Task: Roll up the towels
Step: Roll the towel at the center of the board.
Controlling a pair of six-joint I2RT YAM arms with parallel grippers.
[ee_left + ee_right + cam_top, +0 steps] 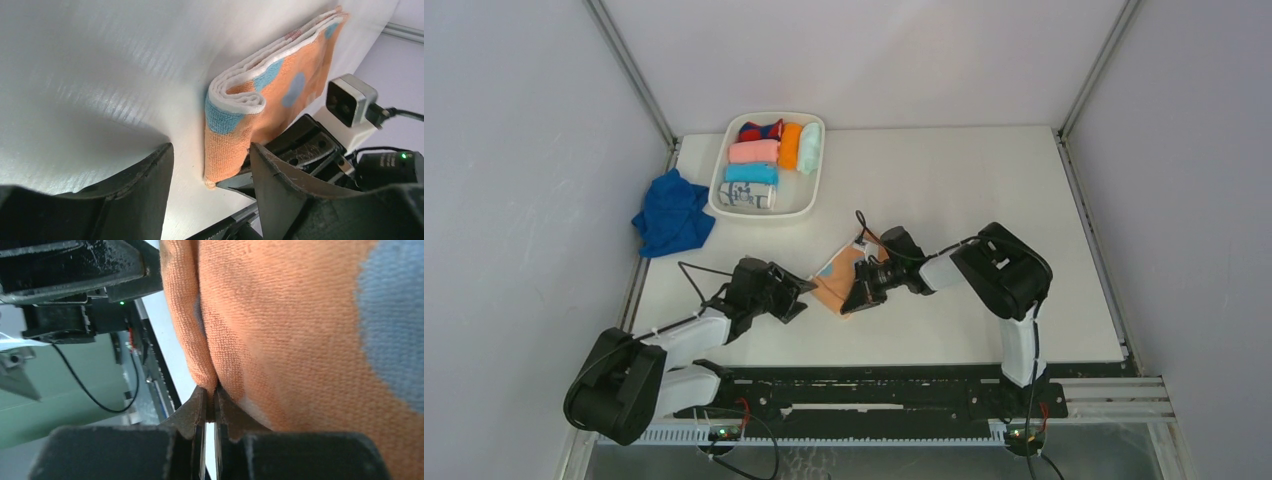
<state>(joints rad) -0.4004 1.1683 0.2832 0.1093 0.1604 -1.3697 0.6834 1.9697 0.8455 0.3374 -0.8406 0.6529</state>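
Two grippers meet at one small, folded peach-orange towel with pale blue spots (836, 280), which lies on the white counter (964, 190) a little left of the middle, towards the near edge. We see the right gripper (210, 395) pinched tight on the towel's edge, a thin fold of orange cloth caught between its black tips. The left gripper (210, 152) is released. Its two fingers stand apart with the towel's folded end just ahead of the gap, and we cannot tell whether the right-hand finger brushes the cloth.

From the left wrist, the towel shows several layers with pale inner faces at the fold. Directly behind it sit the right arm's dark fingers and white wrist camera (350, 100), so that side of the towel is crowded.

Well apart, at the counter's back edge, left of the middle, stands a white plastic tray (816, 192). It holds a pink roll (754, 152), an orange roll (791, 145), a mint roll (810, 147), a light-blue roll (752, 174), a white printed roll (747, 195) and a dark red-and-blue roll (761, 130). Just beside the tray's left wall, a crumpled royal-blue terry towel (672, 213) lies at the counter's left edge, clear of both arms.
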